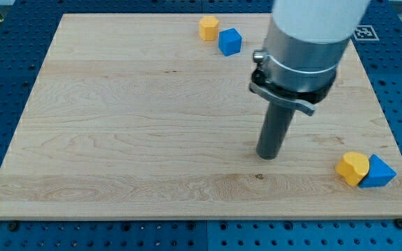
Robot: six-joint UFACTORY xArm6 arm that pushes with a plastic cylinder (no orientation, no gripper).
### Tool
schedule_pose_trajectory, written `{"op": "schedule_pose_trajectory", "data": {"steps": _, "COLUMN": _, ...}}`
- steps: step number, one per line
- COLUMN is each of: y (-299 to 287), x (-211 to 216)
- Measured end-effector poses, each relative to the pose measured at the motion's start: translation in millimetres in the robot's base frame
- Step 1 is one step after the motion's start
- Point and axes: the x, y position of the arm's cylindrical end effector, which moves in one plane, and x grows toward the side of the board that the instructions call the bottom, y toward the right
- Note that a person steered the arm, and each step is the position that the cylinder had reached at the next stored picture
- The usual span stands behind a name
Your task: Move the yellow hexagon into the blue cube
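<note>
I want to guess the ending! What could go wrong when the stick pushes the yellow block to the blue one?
1. The yellow hexagon already sits almost against the blue cube near the board's top edge; a hard shove might slide either one off.
2. My tip is far below them, so it must travel around; approaching from the wrong side would push them apart.
3. Another yellow block and blue block sit at the bottom right, easy to mistake.

Bright, even overhead light, sharp focus across the wooden board (138,118), soft short shadows under blocks, faint sheen on the white arm housing (313,21), no blur
</note>
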Motion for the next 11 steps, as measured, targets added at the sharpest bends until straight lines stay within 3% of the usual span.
{"op": "schedule_pose_trajectory", "data": {"steps": 2, "y": -1.2, "x": 0.0}}
{"op": "schedule_pose_trajectory", "data": {"steps": 3, "y": -60.3, "x": -16.3}}
{"op": "schedule_pose_trajectory", "data": {"steps": 4, "y": -165.3, "x": -45.9}}
{"op": "schedule_pose_trajectory", "data": {"steps": 5, "y": -251.7, "x": -105.1}}
{"op": "schedule_pose_trajectory", "data": {"steps": 6, "y": -269.3, "x": -190.5}}
{"op": "schedule_pose_trajectory", "data": {"steps": 7, "y": -236.8, "x": -233.7}}
{"op": "schedule_pose_trajectory", "data": {"steps": 8, "y": -163.8, "x": -233.8}}
{"op": "schedule_pose_trajectory", "data": {"steps": 10, "y": -144.9, "x": -320.0}}
{"op": "schedule_pose_trajectory", "data": {"steps": 11, "y": -96.5, "x": -315.5}}
